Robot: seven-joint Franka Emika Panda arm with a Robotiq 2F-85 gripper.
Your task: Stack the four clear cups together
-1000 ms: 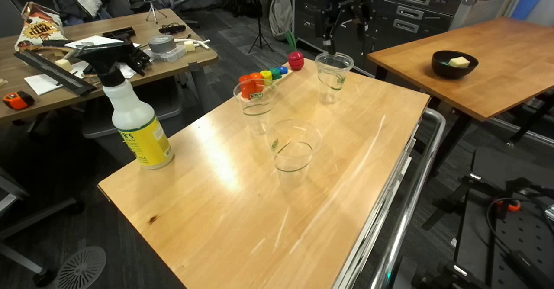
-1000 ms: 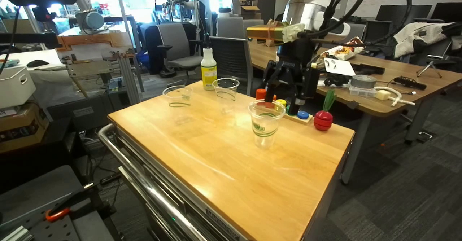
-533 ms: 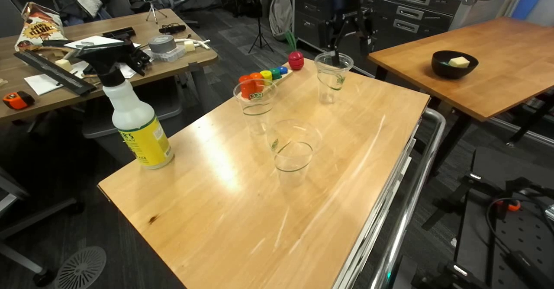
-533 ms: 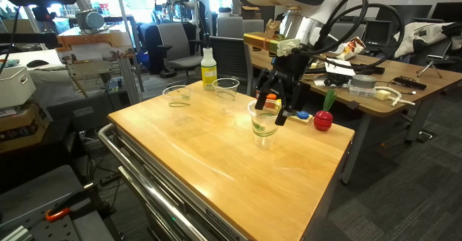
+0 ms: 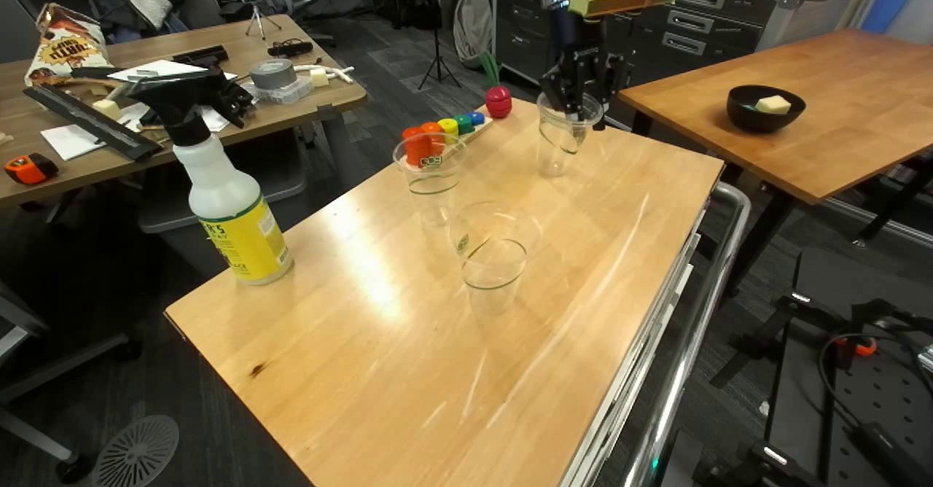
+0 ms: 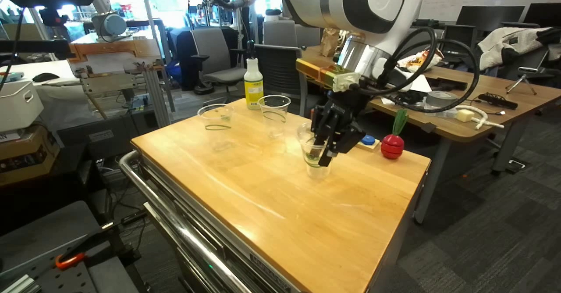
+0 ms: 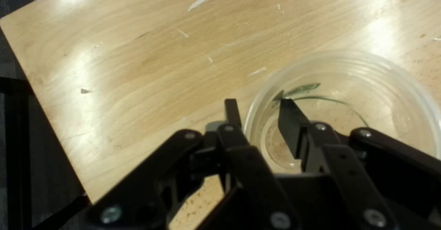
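Note:
Astride the rim of a clear cup [image 6: 317, 172] is my gripper [image 7: 259, 100], one finger inside the cup and one outside. In the wrist view its jaws are partly drawn together, with a gap beside the cup wall, so it stands open. That cup [image 5: 554, 162] leans slightly; its rim [image 7: 396, 70] shows doubled rings, as if two cups are nested. Two more clear cups stand upright and apart: a middle cup [image 5: 431, 181] and a nearer cup [image 5: 493, 261]. Both also show in an exterior view, as the middle cup [image 6: 274, 115] and the nearer cup [image 6: 216, 124].
A spray bottle [image 5: 244, 232] stands by the table edge. A row of coloured pegs [image 5: 437, 137] and a red toy radish [image 6: 392, 146] lie close to the gripped-at cup. A metal rail [image 5: 692, 356] runs along one side. A black bowl [image 5: 758, 119] sits on another table.
My gripper has come down over the cup's rim from above and behind it, and its fingers have moved closer together. The cup has tipped slightly. The other two cups have not moved.

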